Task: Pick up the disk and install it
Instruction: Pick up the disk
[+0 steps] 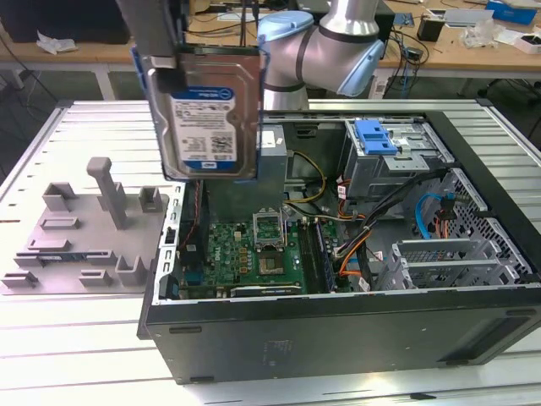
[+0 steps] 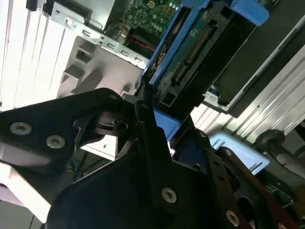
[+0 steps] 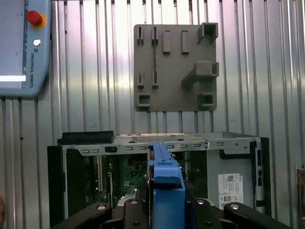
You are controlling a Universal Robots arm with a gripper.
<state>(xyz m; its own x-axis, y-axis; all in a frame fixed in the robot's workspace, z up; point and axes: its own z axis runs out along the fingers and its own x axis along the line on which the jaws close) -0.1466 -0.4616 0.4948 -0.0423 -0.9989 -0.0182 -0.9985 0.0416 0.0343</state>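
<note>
Grey plastic fixture plate (image 1: pixel 84 228): lies on the ribbed metal table (image 1: pixel 51 355), at the exterior view's left.
Silver hard drive in its blue plastic carrier, the disk (image 1: pixel 207 110): raised in the air, upright, label outward, over the case's left edge.
Gripper (image 3: pixel 167 198): jaws clamped on the disk's carrier.
Open black computer case (image 1: pixel 338 338): board and loose cables exposed.
Grey drive cage with blue latch (image 1: pixel 380 144): well apart from the disk.
Step in hand: the carry, I judge; hold your grip firm, stay high above the cables, and avoid swinging.

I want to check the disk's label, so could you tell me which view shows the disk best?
The exterior view: the disk hangs face-on, label visible. The second wrist view shows its connector end; the first wrist view its blue edge.
</note>
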